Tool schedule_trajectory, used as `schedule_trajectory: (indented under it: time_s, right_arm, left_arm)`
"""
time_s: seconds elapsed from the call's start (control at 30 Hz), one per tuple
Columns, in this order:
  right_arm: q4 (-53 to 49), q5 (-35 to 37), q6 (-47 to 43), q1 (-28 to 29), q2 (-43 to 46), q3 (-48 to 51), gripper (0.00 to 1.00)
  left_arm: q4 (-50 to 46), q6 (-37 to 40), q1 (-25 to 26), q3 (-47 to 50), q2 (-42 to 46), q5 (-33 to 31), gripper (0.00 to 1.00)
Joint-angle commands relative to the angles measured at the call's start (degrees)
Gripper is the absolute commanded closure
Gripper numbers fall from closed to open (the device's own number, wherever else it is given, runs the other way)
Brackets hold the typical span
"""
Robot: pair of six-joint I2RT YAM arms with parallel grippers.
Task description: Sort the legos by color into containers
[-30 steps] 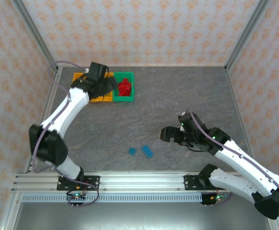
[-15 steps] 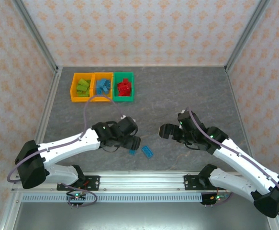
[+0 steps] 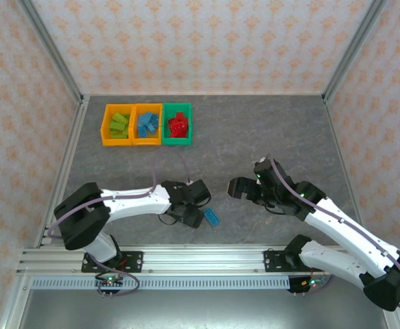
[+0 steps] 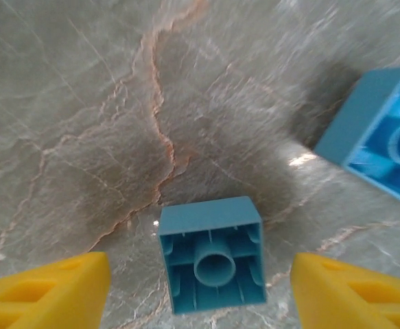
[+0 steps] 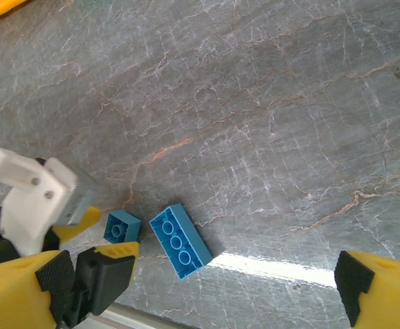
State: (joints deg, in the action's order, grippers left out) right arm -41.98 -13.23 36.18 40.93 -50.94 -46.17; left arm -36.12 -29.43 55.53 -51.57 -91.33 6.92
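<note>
1. The step in hand, as I judge it, is the picking of a small light blue square plastic brick (image 4: pixel 212 264). It lies upside down on the grey stone-patterned table (image 4: pixel 83 103), near the front edge and well apart from the bins.
2. The left gripper (image 4: pixel 200 291) is low over this brick with its jaws partly open. One yellow fingertip (image 4: pixel 55 284) stands at each side, and a gap shows on both sides, so it has hold of nothing yet.
3. A longer light blue plastic brick (image 4: pixel 385 147) lies near the small one, also upside down, and does not touch it.
4. The right gripper (image 5: pixel 200 281) hovers near both bricks, wide open and empty.
5. Three bins stand in a row at the back left:
   - an orange plastic bin (image 3: pixel 103 127) with lime green bricks
   - a middle orange plastic bin (image 3: pixel 147 105) with blue bricks
   - a green plastic bin (image 3: pixel 190 127) with red bricks
6. The next move calls for closing squarely on the flat sides of the small brick. The lift should not push the long brick, and the small brick then goes to the middle orange bin.
</note>
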Motion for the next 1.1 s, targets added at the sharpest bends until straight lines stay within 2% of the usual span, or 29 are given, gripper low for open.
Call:
schedule_trajectory:
  time_s: [0.0, 0.23, 0.37, 0.43, 0.5, 0.6, 0.7, 0.8, 0.9, 1.07]
  right_arm:
    - [0.16, 1.53, 0.79, 0.03, 0.4, 0.82, 0.01]
    - [0.32, 1.33, 0.39, 0.03, -0.47, 0.15, 0.0]
    - [-0.02, 1.37, 0.34, 0.03, -0.68, -0.22, 0.0]
    - [0.26, 1.58, 0.36, 0.03, -0.68, -0.22, 0.0]
    - [0.58, 1.51, 0.13, 0.03, -0.97, -0.45, 0.0]
    - [0.75, 1.46, -0.04, 0.03, -1.55, -1.15, 0.0]
    - [1.16, 1.06, 0.04, 0.03, -2.11, -1.52, 0.0]
    - [0.37, 1.22, 0.1, 0.03, -1.98, -1.89, 0.01]
    - [-1.22, 1.96, 0.03, 0.04, -1.16, -2.36, 0.01]
    - [-3.26, 3.54, 0.04, 0.03, 1.52, -2.52, 0.0]
  left_arm:
    - [0.6, 1.31, 0.55, -0.76, -0.68, 0.01, 0.41]
    - [2.87, -0.83, 0.51, 0.92, 1.56, -1.1, 0.61]
    - [0.07, -0.33, -2.13, 0.83, 9.36, -7.48, 0.7]
    - [-0.61, 1.4, -7.31, 0.44, 13.95, -7.66, 0.73]
    - [-0.2, 3.76, -15.2, -0.63, 17.6, -6.4, 0.73]
    - [1.77, 6.99, -26.95, -4.44, 17.9, -6.41, 0.74]
    - [3.81, 9.07, -37.04, -11.25, 11.4, -6.84, 0.75]
    - [4.27, 9.88, -42.43, -20.72, 2.15, -7.92, 0.76]
    - [3.91, 9.9, -45.86, -30.23, -6.88, -5.93, 0.76]
    - [-4.73, 11.45, -48.6, -50.03, -22.63, -4.41, 0.69]
